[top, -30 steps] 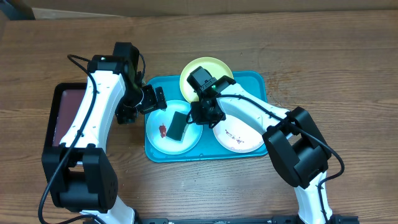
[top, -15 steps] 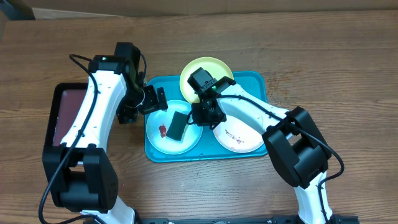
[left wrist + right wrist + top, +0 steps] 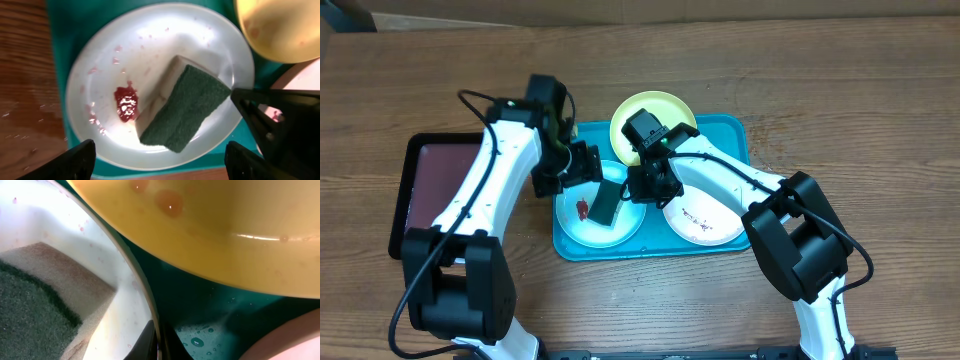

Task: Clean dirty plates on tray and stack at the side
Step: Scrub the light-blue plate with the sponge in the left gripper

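In the turquoise tray [image 3: 730,135] a pale mint plate [image 3: 578,229] carries a green-and-tan sponge [image 3: 607,203] and a red smear [image 3: 581,209]. My right gripper [image 3: 640,192] is shut on that plate's right rim, which the right wrist view shows pinched between the fingertips [image 3: 150,342]. My left gripper [image 3: 588,168] hovers open over the plate's far-left edge; its two fingers [image 3: 75,162] sit wide apart in the left wrist view, above the plate [image 3: 100,65] and sponge [image 3: 190,107]. The yellow-green plate [image 3: 653,118] rests at the tray's back rim. The white plate [image 3: 705,222] shows smears.
A black tray with a maroon inside [image 3: 420,180] lies on the wooden table left of the turquoise tray. Water drops speckle the tray floor [image 3: 200,335]. The yellow-green plate [image 3: 225,230] rests close behind the right gripper.
My left arm swung right, bringing its gripper over the mint plate's edge, its fingers slightly narrower. The right gripper closed onto the plate's rim. Plates and sponge stayed put.
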Available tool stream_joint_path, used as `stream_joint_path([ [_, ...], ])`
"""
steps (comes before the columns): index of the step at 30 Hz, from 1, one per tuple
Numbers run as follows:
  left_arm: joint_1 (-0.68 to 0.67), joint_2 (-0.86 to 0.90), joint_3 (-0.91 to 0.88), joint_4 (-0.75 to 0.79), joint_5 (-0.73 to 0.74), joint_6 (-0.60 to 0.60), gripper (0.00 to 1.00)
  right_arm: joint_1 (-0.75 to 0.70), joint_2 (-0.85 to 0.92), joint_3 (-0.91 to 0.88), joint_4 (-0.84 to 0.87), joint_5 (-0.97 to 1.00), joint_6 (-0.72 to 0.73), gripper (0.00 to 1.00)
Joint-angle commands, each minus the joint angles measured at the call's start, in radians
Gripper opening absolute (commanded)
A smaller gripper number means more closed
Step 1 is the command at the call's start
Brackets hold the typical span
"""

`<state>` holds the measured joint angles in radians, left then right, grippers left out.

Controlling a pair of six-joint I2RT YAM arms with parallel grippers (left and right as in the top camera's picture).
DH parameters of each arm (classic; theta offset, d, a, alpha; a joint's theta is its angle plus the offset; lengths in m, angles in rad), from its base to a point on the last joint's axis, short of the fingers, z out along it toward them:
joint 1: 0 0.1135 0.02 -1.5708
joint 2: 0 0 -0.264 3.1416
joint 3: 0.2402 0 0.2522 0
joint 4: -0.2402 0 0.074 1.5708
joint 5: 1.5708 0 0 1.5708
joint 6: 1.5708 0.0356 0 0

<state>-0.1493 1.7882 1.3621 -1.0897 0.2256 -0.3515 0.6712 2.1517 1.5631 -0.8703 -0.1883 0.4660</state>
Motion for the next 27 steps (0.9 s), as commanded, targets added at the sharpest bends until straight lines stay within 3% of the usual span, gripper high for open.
stream_joint_path([
  [1, -0.008, -0.01, -0.081, 0.068, 0.055, 0.094, 0.82, 0.004, 0.009, -0.008, 0.006, 0.012, -0.003, 0.04],
  [5, -0.009, -0.01, -0.146, 0.151, 0.106, 0.282, 0.98, 0.004, 0.009, -0.008, 0.009, 0.012, -0.003, 0.04],
  [8, -0.009, -0.01, -0.149, 0.182, 0.127, 0.303, 0.95, 0.004, 0.009, -0.008, 0.014, 0.011, -0.003, 0.04],
  [12, -0.023, -0.009, -0.149, 0.205, 0.043, 0.319, 0.91, 0.004, 0.009, -0.008, 0.02, 0.011, -0.003, 0.04],
  [18, -0.079, 0.002, -0.149, 0.214, 0.023, 0.38, 0.92, 0.004, 0.009, -0.008, 0.024, 0.011, -0.003, 0.04],
  [27, -0.144, 0.06, -0.149, 0.232, -0.071, 0.363, 0.9, 0.004, 0.009, -0.008, 0.013, 0.012, -0.003, 0.04],
])
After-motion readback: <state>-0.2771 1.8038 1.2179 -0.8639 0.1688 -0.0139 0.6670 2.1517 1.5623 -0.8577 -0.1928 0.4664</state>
